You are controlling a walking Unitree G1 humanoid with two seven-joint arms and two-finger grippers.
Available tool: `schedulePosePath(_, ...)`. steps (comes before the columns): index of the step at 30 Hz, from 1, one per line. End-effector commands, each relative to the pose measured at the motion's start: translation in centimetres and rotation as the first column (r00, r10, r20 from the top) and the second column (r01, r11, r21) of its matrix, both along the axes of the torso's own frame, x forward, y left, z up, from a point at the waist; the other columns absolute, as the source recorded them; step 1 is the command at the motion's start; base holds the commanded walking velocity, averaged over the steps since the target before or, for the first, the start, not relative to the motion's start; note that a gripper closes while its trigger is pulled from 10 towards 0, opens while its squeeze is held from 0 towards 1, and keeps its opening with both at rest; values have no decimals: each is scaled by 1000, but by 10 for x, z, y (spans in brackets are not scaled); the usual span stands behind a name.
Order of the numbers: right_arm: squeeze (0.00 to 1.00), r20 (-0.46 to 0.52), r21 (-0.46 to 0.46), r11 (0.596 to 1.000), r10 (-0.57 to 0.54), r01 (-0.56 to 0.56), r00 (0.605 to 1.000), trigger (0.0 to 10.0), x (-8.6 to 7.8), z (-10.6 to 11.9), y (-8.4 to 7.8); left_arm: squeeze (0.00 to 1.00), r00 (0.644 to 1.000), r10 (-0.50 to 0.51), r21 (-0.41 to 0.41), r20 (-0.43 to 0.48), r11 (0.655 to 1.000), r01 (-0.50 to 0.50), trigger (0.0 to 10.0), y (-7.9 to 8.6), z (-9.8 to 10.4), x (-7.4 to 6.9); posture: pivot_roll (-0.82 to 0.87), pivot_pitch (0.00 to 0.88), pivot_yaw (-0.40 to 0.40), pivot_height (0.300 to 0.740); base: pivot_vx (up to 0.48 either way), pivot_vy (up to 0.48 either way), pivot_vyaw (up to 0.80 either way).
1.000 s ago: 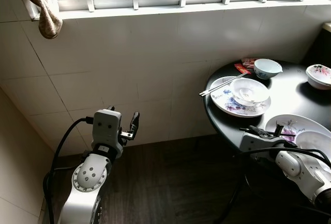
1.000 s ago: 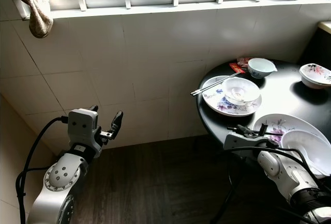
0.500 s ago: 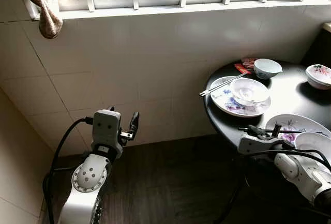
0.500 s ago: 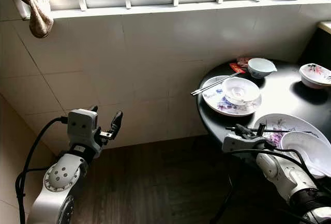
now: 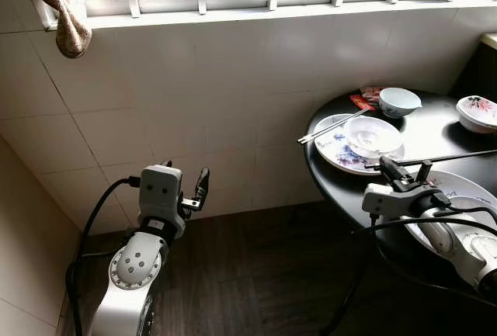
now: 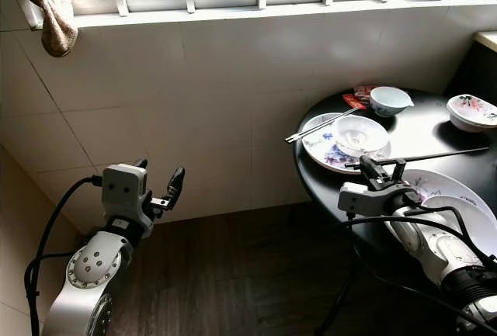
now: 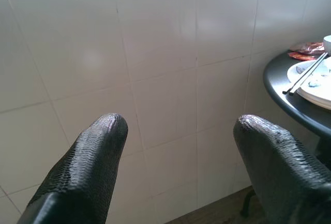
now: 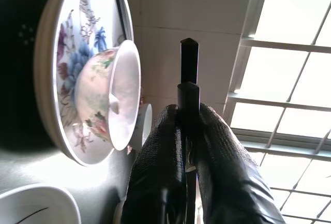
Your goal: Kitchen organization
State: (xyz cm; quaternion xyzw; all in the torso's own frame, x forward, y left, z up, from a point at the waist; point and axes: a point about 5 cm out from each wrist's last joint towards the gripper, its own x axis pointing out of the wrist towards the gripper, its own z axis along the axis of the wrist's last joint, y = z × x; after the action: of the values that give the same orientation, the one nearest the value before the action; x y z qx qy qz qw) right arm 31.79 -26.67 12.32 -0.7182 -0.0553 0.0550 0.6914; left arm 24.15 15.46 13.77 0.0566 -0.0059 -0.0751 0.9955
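Right gripper (image 5: pixel 402 171) is clamped tight on a pair of black chopsticks (image 5: pixel 454 157), held near one end, with the long part running out level over the round black table (image 5: pixel 435 130) toward its right side. In the right wrist view both fingers (image 8: pixel 155 167) press against the sticks (image 8: pixel 189 87), no gap between them. It sits above the table's near-left edge, just in front of the floral plate (image 5: pixel 335 148) that carries a shallow white bowl (image 5: pixel 373 136).

A second pair of chopsticks (image 5: pixel 330 127) rests across that plate's left rim, tips sticking out past the table edge. Behind it, near the far edge by the wall, a small white bowl (image 5: pixel 399 102) stands beside a red packet (image 5: pixel 362 102). A floral bowl (image 5: pixel 478 112) sits at the far-right edge. Another patterned plate (image 6: pixel 432 185) with a white bowl (image 6: pixel 466 219) lies at the near-right edge, partly hidden under the right arm.

Left gripper (image 5: pixel 192 188) hangs over the dark floor, well left of the table, facing the tiled wall (image 7: pixel 155 69); its fingers (image 7: pixel 93 157) are spread wide with nothing between them.
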Motion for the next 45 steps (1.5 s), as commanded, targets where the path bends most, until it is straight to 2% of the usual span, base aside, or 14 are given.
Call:
schedulePosePath(1, 0, 104, 43, 999, 28, -33, 994, 0, 6, 20, 5, 0, 1000, 0, -8, 13, 1000, 0, 10000, -2, 4, -1, 89, 0, -40, 740, 0, 0, 0)
schedulePosePath(5, 0, 182, 160, 983, 58, -88, 982, 0, 14, 40, 26, 0, 1000, 2, -10, 16, 1000, -1, 10000, -1, 5, -1, 90, 0, -37, 740, 0, 0, 0)
schedulePosePath(6, 0, 204, 263, 956, 77, -131, 976, 0, 18, 51, 42, 0, 1000, 2, -12, 16, 1000, -2, 10000, -1, 5, -1, 89, 0, -33, 740, 0, 0, 0)
schedulePosePath(8, 0, 227, 315, 934, 98, -168, 969, 0, 21, 60, 53, 0, 1000, 1, -12, 16, 1000, -1, 10000, -1, 5, 0, 87, 0, -32, 740, 0, 0, 0)
schedulePosePath(12, 0, 305, 357, 896, 155, -264, 940, 0, 25, 86, 78, 0, 1000, -4, -12, 16, 1000, 4, 10000, -2, 5, 0, 85, 0, -30, 740, 0, 0, 0)
schedulePosePath(13, 0, 305, 357, 896, 155, -264, 940, 0, 25, 86, 78, 0, 1000, -4, -12, 16, 1000, 4, 10000, -2, 5, 0, 85, 0, -30, 740, 0, 0, 0)
schedulePosePath(14, 0, 322, 407, 865, 164, -293, 933, 0, 25, 94, 87, 0, 1000, -5, -13, 16, 1000, 5, 10000, -3, 5, 0, 87, 0, -31, 740, 0, 0, 0)
schedulePosePath(16, 0, 326, 433, 845, 177, -313, 929, 0, 25, 97, 93, 0, 1000, -5, -13, 16, 1000, 5, 10000, -3, 5, 0, 90, 0, -34, 740, 0, 0, 0)
schedulePosePath(24, 0, 309, 407, 852, 211, -329, 927, 0, 17, 86, 100, 0, 1000, 3, -15, 18, 1000, -3, 10000, -3, 5, 0, 92, 0, -39, 740, 0, 0, 0)
schedulePosePath(28, 0, 312, 429, 836, 220, -343, 924, 0, 15, 86, 103, 0, 1000, 2, -16, 16, 1000, -1, 10000, -3, 4, -1, 88, 0, -38, 740, 0, 0, 0)
schedulePosePath(33, 0, 357, 506, 756, 254, -415, 899, 0, 10, 96, 120, 0, 1000, 3, -19, 17, 1000, -3, 10000, -4, 4, -1, 88, 0, -38, 740, 0, 0, 0)
schedulePosePath(37, 0, 369, 508, 735, 285, -448, 885, 0, 9, 99, 130, 0, 1000, 5, -19, 18, 1000, -5, 10000, -4, 5, 0, 88, 0, -36, 740, 0, 0, 200)
schedulePosePath(39, 0, 356, 488, 744, 308, -457, 882, 0, 8, 97, 136, 0, 1000, 5, -20, 19, 1000, -5, 10000, -4, 5, 0, 88, 0, -38, 740, 0, 0, 800)
schedulePosePath(45, 0, 312, 600, 678, 289, -424, 905, 0, 6, 90, 143, 0, 1000, 9, -21, 21, 1000, -9, 10000, -4, 5, 0, 90, 0, -39, 740, 0, 0, 800)
